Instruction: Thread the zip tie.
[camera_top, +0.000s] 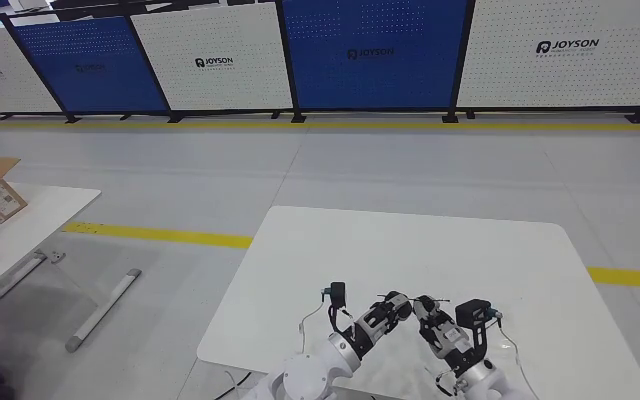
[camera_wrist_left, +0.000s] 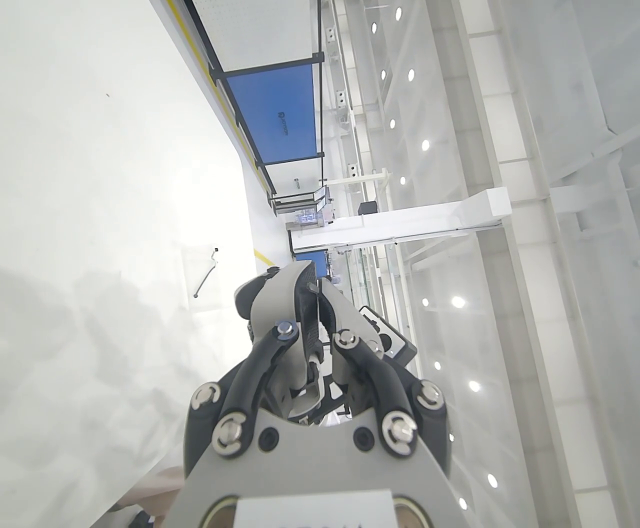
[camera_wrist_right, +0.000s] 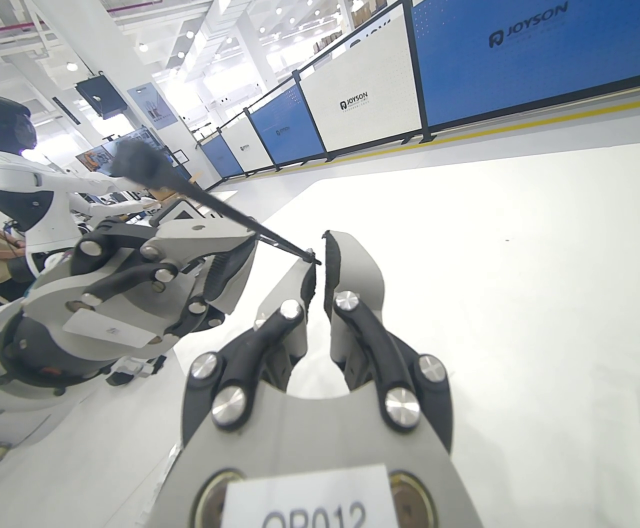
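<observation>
1. The black zip tie (camera_wrist_right: 220, 207) slants from the upper left of my right wrist view down to the centre. Its thin end meets the tip of the right gripper (camera_wrist_right: 320, 256), and I cannot tell whether that gripper has hold of it.
2. The left gripper (camera_wrist_right: 246, 242) is pressed together on the strap partway along.
3. In my top view both arms sit at bottom centre over the white table (camera_top: 330, 260). They are angled inward, with their tips almost meeting.
</observation>
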